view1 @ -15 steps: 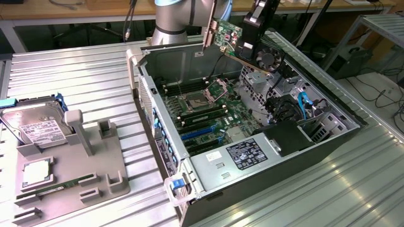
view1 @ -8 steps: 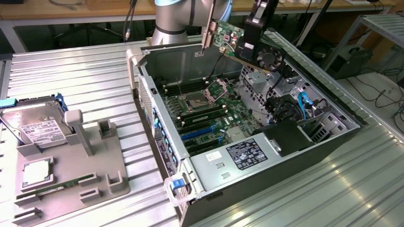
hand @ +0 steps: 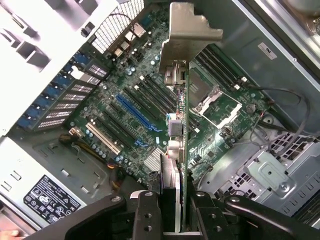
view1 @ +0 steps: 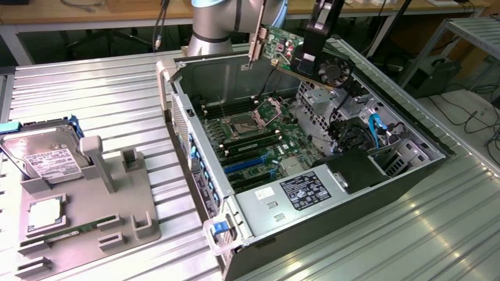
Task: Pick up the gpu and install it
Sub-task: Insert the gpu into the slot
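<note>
Computer case (view1: 207,79), hard drive (view1: 43,155), possibly RAM (view1: 74,229)

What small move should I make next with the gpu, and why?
Probably ease the gpu sideways toward the blue slot before lowering. The claw is shut on it; it hangs above the case, and in the wrist view its edge looks offset from that slot.

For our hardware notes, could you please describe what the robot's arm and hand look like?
The arm is a smooth silver-grey cylinder with light blue trim at a joint. The hand is matte black. It has two flat fingers carried on angled linkage bars, and small round screw heads dot the fingers and bars.
</note>
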You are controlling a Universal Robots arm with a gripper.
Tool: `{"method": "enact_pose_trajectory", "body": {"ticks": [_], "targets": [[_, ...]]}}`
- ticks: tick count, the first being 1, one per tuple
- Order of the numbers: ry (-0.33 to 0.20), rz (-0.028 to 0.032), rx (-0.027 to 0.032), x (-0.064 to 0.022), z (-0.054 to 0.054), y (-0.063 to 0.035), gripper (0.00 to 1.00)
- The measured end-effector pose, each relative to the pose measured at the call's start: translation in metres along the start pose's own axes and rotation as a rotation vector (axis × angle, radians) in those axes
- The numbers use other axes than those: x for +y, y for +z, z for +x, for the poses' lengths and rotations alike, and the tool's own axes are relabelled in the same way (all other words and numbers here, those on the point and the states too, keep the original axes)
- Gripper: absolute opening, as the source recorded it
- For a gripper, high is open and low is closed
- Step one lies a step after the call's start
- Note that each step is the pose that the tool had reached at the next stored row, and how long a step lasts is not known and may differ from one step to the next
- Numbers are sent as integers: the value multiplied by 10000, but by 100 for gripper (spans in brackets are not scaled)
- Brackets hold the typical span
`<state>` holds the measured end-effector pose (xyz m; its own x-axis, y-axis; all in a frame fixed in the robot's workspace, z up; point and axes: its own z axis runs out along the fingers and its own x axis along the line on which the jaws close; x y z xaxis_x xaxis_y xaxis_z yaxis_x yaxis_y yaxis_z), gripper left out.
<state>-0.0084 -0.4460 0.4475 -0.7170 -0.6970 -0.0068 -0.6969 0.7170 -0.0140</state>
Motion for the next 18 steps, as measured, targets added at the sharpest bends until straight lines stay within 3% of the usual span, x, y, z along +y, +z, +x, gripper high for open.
{"method": "enact_pose_trajectory", "body": {"ticks": [18], "targets": [[-1395,-10,-20,0,0,0,28]]}}
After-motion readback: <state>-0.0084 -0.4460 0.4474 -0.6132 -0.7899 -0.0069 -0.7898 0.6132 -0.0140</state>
